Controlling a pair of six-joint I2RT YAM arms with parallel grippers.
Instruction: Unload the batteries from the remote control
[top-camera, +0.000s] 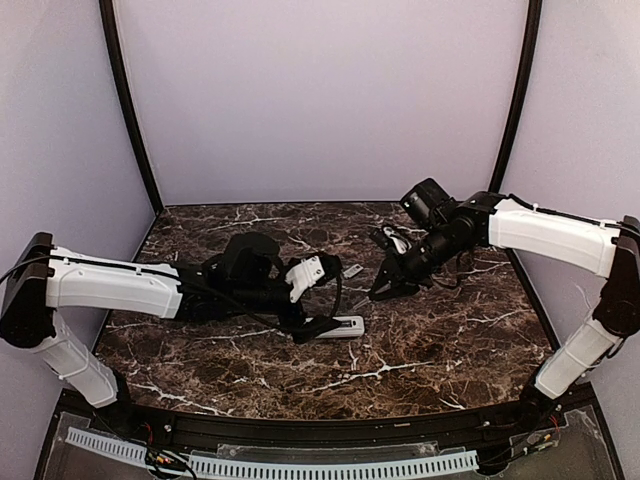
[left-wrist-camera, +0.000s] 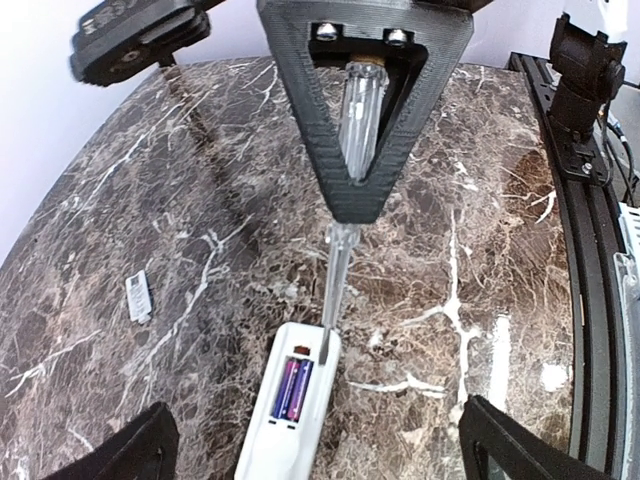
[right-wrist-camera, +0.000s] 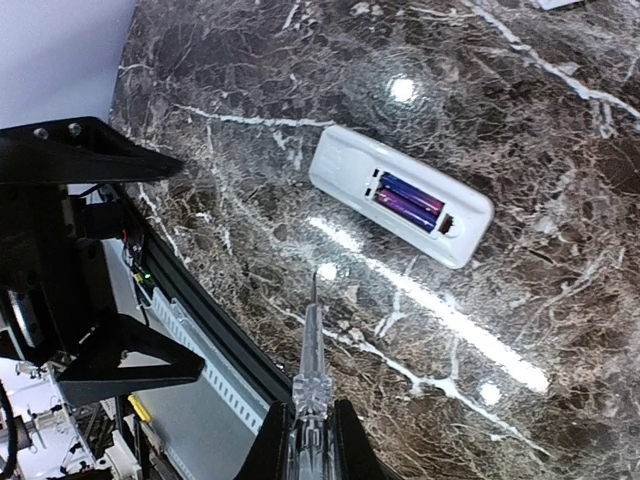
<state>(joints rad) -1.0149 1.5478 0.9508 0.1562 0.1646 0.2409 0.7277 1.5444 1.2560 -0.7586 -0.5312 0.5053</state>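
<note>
Remote: the slim white rectangular plastic remote control lies back-up on the dark brown white-veined marble tabletop, near the middle, with the battery recess uncovered. The two slim purple-red cylindrical batteries sit side by side in the recess; neither is lifted. A small flat pale-grey cover piece lies apart on the tabletop, well clear of the work.

Right claw: narrow, clamped on the clear-plastic handle of a thin-shafted screwdriver, blade pointed down toward the recess end of the remote. Judgement: the tool is there as a pry, since the batteries sit too low and tight for the claw itself to take hold.

Left claw: wide, holding nothing, open fingers well above the remote's other end. Judgement: it is coming to pinch the body and stop it sliding when the blade levers.

Unclear:
- The left wrist view puts the blade tip at the recess rim, while the right wrist view shows it off to the side. Cannot tell whether it touches.
- The remote's far end is cut off at the bottom of the left wrist view.
- In the top view the left wrist covers the remote's other end.
</note>
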